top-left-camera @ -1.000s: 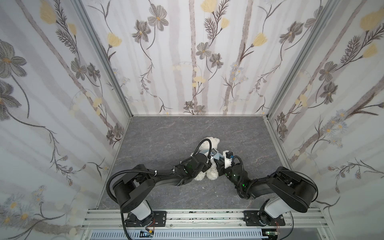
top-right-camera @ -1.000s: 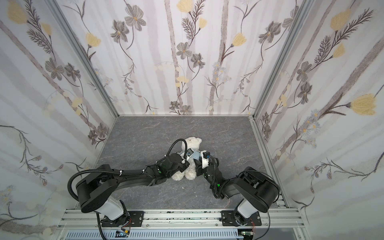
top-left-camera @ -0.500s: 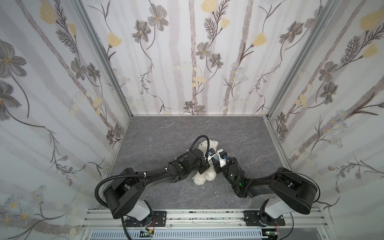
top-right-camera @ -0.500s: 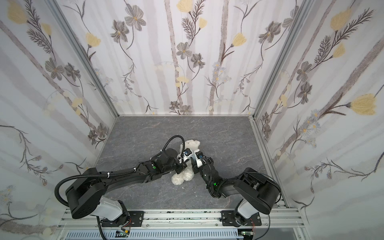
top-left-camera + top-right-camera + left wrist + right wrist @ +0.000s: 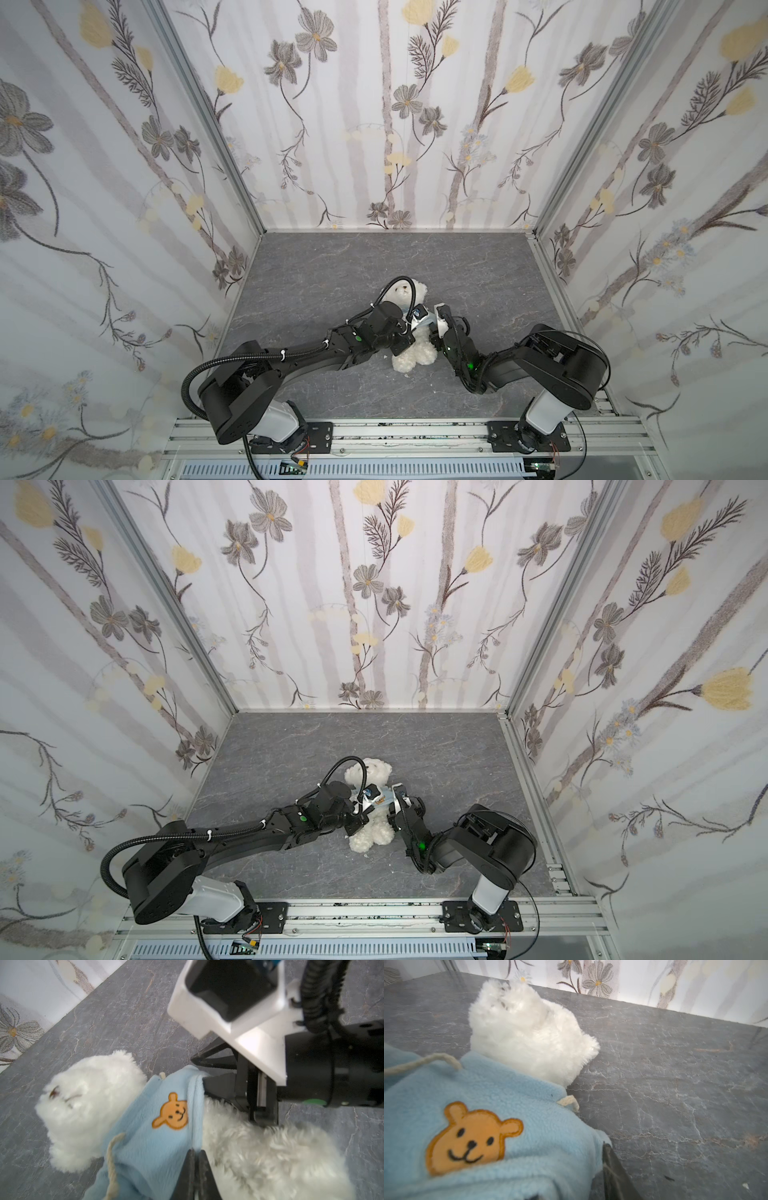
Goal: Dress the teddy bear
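Slightly near of the floor's centre, between the two arms, the small fluffy white plush teddy bear [image 5: 415,352] lies on its back, with its head toward the far wall and its legs toward the near rail. Its chest sits inside the little light-blue fleece hoodie [image 5: 158,1138] with an orange bear-face patch. The head is out through the neck opening, while the belly and legs below the hem are bare fur. The garment looks half on, so I judge the step in hand to be drawing the hem down the body, which would explain a hold on either side.

From the left, the left gripper [image 5: 195,1152] is closed tight, its tips seemingly pinching the hem. From the right, the right gripper [image 5: 197,1069] stands with jaws partly apart around the hem's other edge; whether they bite the cloth I cannot tell. Two cream drawstrings [image 5: 111,1159] hang loose. Around all this lies the grey marbled floor [image 5: 332,266], boxed by flower-papered walls [image 5: 374,124]. Nothing else that could hold anything is in sight.
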`<state>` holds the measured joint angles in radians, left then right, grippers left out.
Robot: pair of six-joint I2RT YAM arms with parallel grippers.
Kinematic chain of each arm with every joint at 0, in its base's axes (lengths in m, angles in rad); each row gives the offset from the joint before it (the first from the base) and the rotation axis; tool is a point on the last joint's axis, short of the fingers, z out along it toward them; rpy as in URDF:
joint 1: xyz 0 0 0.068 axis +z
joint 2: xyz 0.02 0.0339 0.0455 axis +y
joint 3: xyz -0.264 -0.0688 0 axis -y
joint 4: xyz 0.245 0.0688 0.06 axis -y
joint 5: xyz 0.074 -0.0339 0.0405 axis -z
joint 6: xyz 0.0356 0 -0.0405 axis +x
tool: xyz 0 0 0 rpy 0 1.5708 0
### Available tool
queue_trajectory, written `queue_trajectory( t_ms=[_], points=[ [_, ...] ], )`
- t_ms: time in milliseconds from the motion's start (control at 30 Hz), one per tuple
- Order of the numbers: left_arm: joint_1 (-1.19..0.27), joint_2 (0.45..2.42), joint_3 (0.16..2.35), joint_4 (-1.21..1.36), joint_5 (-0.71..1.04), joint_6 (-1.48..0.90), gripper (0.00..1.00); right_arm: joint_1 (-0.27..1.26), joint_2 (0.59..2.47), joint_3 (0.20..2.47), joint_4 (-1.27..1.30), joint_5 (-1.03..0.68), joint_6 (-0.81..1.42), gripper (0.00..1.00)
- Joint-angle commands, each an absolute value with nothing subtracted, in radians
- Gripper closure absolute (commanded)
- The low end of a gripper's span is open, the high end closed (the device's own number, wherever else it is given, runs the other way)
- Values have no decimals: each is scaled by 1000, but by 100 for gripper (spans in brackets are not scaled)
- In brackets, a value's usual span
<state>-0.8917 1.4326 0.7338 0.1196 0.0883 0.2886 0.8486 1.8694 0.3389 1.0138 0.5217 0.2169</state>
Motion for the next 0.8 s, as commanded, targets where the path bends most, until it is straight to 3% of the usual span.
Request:
queue_trajectory(
  t_ms=[0,100,300,367,467,633,767],
  points=[
    [-888,1423,724,87,103,279,100,845,1898,327,965,554,294,64],
    [-887,1428,721,90,96,276,100,845,1906,320,981,534,289,63],
    [-900,1397,748,139,55,303,100,844,1820,256,1158,406,195,78],
    [-915,1379,752,163,54,341,80,841,1779,243,1183,371,186,81],
    [-941,1361,740,231,26,398,59,839,1732,237,1186,338,192,88],
    [-953,1441,771,255,3,510,40,839,1680,233,1204,289,215,100],
    [-953,1511,816,272,-76,551,28,835,1645,236,1195,266,250,100]
  ],
)
